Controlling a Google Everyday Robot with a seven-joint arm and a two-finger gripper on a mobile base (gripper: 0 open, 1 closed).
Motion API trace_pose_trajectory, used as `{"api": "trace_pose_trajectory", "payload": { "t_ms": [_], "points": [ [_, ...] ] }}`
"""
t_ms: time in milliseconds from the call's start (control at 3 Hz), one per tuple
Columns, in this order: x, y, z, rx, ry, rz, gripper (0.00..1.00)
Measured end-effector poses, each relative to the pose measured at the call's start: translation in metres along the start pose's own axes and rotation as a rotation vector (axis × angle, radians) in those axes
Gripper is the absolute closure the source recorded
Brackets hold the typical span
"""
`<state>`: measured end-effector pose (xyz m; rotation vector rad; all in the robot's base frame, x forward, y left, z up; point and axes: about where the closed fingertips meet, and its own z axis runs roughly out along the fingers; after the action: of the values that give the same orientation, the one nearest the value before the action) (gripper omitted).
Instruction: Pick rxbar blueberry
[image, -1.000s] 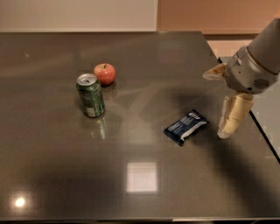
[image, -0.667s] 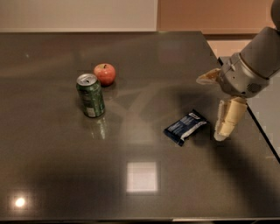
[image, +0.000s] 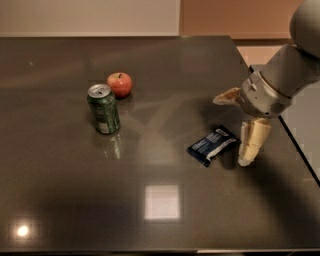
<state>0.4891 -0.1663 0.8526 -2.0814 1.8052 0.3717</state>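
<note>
Camera view, bench, rxbar blueberry lying flat, gripper just beside it, jaws spread apart, arm cut off at frame edge, wrapper lettering unreadable.

A green soda can stands upright on a dark, glossy table, its pull-tab top showing. A red apple sits just behind the can and slightly to its right, close by it, stem up. The can's faint reflection lies on the tabletop right in front of it. Further forward and to the can's right is a square patch of reflected light. A small round glare spot shines forward and to the can's left, near the table's front edge. The gripper hangs well to the can's right, fingers spread.
</note>
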Motion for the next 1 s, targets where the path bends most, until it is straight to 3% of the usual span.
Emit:
{"api": "trace_pose_trajectory", "payload": {
  "t_ms": [333, 667, 1000],
  "points": [
    [-0.003, 0.003, 0.02, -0.062, -0.006, -0.026, 0.0],
    [-0.004, 0.004, 0.023, -0.071, -0.006, -0.029, 0.02],
    [-0.006, 0.007, 0.031, -0.092, -0.003, -0.033, 0.24]
  ]
}}
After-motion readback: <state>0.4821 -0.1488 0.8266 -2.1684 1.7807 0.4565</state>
